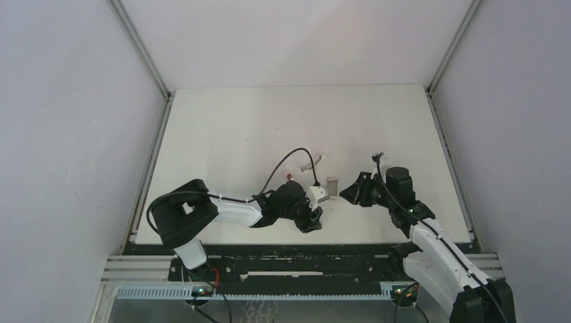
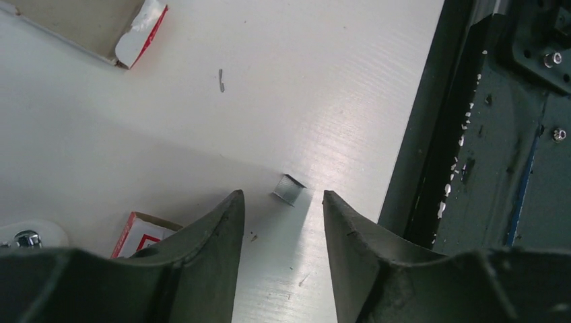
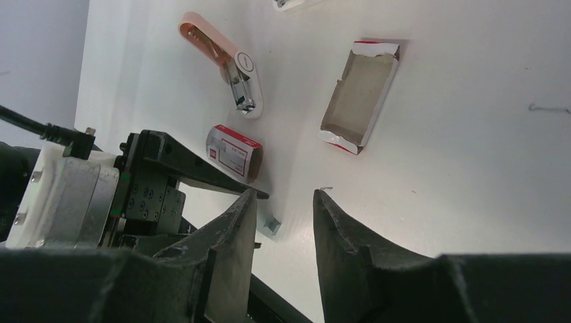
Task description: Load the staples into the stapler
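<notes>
My left gripper (image 2: 281, 202) has its fingers spread apart and holds nothing. The staples (image 2: 289, 190) lie flat on the table (image 2: 337, 81) just ahead of my fingertips, in line with the gap between them and untouched. A red-and-white box (image 2: 145, 232) sits beside my left finger. My right gripper (image 3: 284, 195) is also parted and empty; the staples (image 3: 271, 225) lie just beside its left finger. Well beyond its tips, to the left, lies the stapler (image 3: 232, 74), with an open cardboard tray (image 3: 360, 94) ahead to the right.
</notes>
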Controlling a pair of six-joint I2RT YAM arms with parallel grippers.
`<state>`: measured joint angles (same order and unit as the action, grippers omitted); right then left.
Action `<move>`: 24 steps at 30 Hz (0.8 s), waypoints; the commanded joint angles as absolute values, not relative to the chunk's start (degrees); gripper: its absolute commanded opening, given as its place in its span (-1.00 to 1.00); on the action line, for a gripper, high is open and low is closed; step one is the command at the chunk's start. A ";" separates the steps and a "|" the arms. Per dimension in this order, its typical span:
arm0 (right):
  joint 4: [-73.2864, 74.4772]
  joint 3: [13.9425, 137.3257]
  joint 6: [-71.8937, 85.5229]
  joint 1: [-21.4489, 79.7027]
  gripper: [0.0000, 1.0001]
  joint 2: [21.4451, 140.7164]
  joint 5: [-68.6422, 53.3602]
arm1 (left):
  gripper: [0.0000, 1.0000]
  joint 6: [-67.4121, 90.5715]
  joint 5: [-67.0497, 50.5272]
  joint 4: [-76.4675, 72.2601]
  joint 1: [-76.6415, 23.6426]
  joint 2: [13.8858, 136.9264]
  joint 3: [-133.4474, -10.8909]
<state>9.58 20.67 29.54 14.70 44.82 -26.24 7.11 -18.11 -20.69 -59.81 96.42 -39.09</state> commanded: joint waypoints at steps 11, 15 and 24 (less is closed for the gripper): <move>10.02 21.02 32.22 13.99 -0.28 45.48 -21.54 | 0.12 34.03 2.92 -1.31 -63.89 90.73 -47.30; 11.04 21.09 32.78 13.89 -0.28 46.33 -18.88 | 0.12 39.52 7.19 4.43 -66.38 92.31 -51.39; 10.80 21.02 33.39 13.67 -0.29 46.59 -18.13 | 0.10 45.47 16.02 17.30 -70.32 98.16 -61.74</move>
<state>11.77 20.67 32.56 14.15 46.87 -19.44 40.60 10.90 10.55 -69.25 96.09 -56.84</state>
